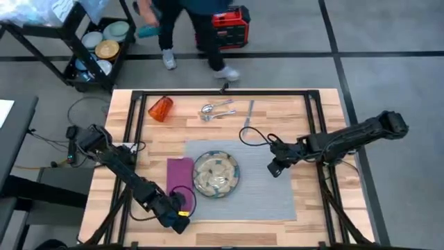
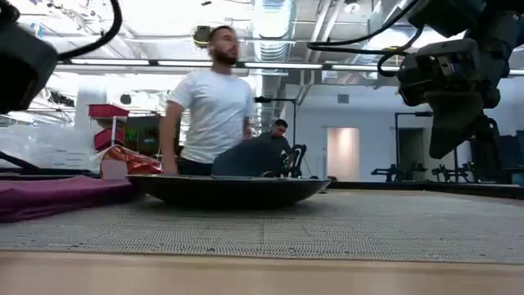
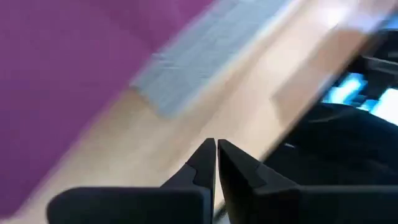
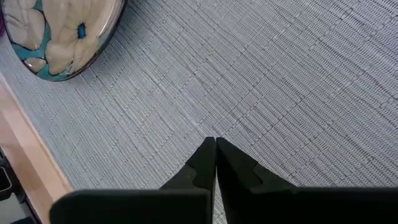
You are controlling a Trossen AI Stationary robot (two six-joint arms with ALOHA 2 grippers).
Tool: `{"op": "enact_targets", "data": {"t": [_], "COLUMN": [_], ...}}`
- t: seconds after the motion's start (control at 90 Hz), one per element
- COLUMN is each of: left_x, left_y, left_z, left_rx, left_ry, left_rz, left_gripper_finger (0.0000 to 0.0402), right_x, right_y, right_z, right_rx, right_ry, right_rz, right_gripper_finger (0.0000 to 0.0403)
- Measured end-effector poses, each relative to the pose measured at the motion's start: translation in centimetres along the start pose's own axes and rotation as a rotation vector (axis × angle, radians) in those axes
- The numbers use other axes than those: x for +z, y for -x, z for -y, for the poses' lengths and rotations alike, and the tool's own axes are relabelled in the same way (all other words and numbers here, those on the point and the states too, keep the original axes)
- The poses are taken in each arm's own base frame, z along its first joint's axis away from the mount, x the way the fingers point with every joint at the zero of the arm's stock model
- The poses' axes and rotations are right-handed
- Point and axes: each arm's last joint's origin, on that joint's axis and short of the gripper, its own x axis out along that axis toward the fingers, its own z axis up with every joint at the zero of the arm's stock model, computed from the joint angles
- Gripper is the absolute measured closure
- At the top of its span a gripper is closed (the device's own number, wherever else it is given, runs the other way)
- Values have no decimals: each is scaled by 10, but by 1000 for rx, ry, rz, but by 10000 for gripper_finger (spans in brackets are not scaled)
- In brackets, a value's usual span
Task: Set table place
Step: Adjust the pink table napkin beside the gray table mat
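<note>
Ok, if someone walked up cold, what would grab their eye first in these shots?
Likely the patterned plate on the left part of the grey placemat, with the magenta napkin right beside it. Next, the orange cup tipped on its side near the table's far edge, with the silverware lying loose nearby. The right gripper hangs shut over bare placemat.

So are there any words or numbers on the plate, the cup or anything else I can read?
None can be read.
The plate carries only a pattern, no letters.
The orange cup shows no print.
The red case on the floor is too small to tell.
</note>
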Motion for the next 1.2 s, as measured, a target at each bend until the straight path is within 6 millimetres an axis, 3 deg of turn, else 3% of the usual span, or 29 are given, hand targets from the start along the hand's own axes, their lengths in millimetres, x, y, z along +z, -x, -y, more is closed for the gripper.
{"op": "enact_targets", "data": {"t": [0.4,1.2], "left_x": [10,27], "left_y": [2,7], "left_z": [-11,-19], "left_rx": [125,190], "left_ry": [4,7], "left_rz": [33,58], "left_gripper_finger": [401,401], "right_x": [0,0], "right_y": [0,0], "right_z": [0,1], "right_rx": [-3,-6], "right_ry": [-1,-5], "right_rz": [0,-1], "right_gripper_finger": [403,403]}}
